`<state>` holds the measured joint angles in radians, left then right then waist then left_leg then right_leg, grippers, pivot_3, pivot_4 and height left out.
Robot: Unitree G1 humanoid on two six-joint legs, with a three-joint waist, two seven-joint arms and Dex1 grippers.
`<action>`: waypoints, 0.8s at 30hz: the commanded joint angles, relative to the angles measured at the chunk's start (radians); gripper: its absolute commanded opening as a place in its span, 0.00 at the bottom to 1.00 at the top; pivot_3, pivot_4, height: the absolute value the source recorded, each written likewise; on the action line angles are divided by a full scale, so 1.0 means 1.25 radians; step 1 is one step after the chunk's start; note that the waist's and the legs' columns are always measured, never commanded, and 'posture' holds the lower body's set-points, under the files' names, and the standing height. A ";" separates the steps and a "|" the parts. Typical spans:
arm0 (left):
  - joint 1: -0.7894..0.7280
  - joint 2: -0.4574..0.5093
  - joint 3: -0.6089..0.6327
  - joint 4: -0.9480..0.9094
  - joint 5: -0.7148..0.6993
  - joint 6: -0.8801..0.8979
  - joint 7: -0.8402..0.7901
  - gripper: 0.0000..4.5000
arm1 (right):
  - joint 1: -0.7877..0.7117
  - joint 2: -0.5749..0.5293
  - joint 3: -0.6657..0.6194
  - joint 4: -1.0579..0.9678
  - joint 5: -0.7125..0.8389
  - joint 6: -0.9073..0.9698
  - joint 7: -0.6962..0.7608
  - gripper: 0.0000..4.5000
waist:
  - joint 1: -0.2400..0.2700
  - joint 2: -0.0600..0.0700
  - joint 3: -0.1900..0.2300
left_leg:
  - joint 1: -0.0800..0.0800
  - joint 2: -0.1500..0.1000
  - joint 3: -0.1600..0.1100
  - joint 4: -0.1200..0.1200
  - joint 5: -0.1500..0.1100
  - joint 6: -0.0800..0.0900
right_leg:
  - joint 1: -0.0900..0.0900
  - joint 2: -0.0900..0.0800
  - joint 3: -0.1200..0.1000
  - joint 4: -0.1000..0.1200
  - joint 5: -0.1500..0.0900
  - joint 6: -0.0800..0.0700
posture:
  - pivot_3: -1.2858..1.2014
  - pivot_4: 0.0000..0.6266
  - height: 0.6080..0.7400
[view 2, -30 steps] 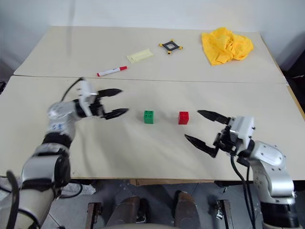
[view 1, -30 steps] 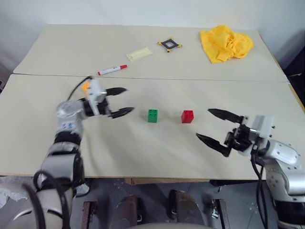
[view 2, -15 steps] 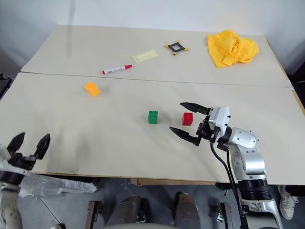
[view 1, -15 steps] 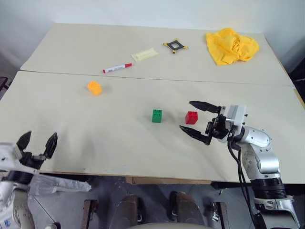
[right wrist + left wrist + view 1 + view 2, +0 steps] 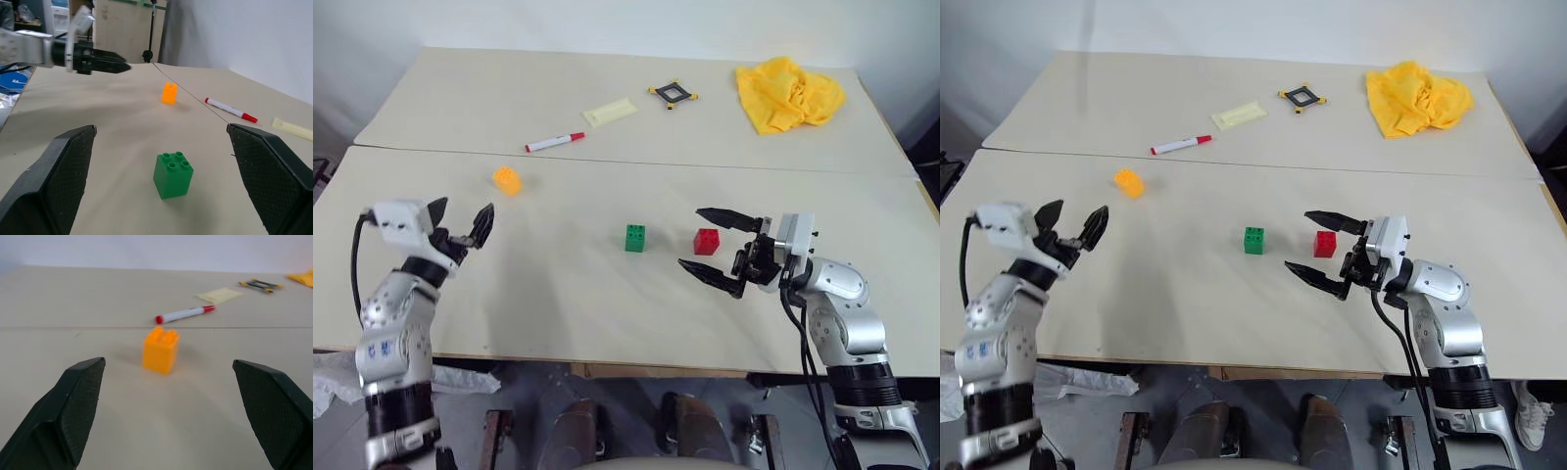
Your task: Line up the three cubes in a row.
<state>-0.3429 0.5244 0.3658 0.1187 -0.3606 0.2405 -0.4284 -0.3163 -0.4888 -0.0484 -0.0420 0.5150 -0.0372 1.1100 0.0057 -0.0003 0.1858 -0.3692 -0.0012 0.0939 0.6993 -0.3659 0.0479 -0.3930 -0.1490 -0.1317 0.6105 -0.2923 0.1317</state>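
Near edge of table [image 5: 607, 323]: both arms in, both empty. Left gripper [image 5: 462, 221] has come back up over the table's near-left part since half a sec ago, when it hung low off the near edge; a sec ago it was further in, right by the orange cube. Jaws spread wide, nothing between them, and in its wrist view they frame the orange-yellow cube [image 5: 161, 351], which is well ahead and not touched. Right gripper [image 5: 720, 251] has slid in toward centre vs a sec ago and has sat put the last half sec; jaws released, wide, pointing across toward the red cube [image 5: 707, 241], just beside it, no contact I can see. Mid table: green cube [image 5: 635, 238] and red cube sit near each other, roughly level, small gap, both upright w/ studs up. Orange-yellow cube [image 5: 507, 180] lies further back and off to the left, well apart from the pair, so row is not made yet; none of the three cubes seems shifted. Reading: left arm looks to be re-approaching the orange one, the odd one out, prob to bring it down left of green. Far half of table: red-capped marker [image 5: 555, 143], pale yellow note [image 5: 611, 111], black square frame [image 5: 673, 93], yellow cloth [image 5: 790, 93], all well clear of the work.
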 commanded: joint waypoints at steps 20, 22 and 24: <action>-0.604 0.109 -0.158 0.961 0.247 -0.247 -0.184 0.98 | 0.080 -0.014 -0.037 -0.135 0.013 0.022 -0.095 1.00 | -0.007 -0.001 0.000 | -0.001 -0.002 0.000 -0.001 0.001 -0.001 | -0.001 0.000 -0.004 0.000 0.000 0.000 | 0.52 0.24 1.00; -0.604 0.102 -0.160 0.967 0.255 -0.245 -0.177 0.98 | 0.089 -0.020 -0.044 -0.148 0.015 0.027 -0.101 1.00 | -0.006 -0.001 0.000 | -0.001 -0.002 0.000 -0.001 0.001 -0.001 | -0.001 0.000 -0.004 0.000 0.000 0.000 | 0.52 0.24 1.00; -0.603 0.096 -0.156 0.971 0.259 -0.246 -0.170 0.86 | 0.094 -0.024 -0.050 -0.159 0.019 0.034 -0.105 1.00 | -0.006 -0.001 0.000 | -0.001 -0.002 0.000 0.000 0.001 -0.001 | -0.001 0.000 -0.003 0.000 0.000 0.000 | 0.52 0.24 1.00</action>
<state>-1.0793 0.6412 0.1600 1.3368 -0.0437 -0.0640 -0.6491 -0.2016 -0.5030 -0.0824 -0.1963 0.5170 0.0044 0.9870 -0.0017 -0.0014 0.1860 -0.3710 -0.0035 0.0940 0.6988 -0.3652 0.0472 -0.3942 -0.1496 -0.1359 0.6108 -0.2923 0.1319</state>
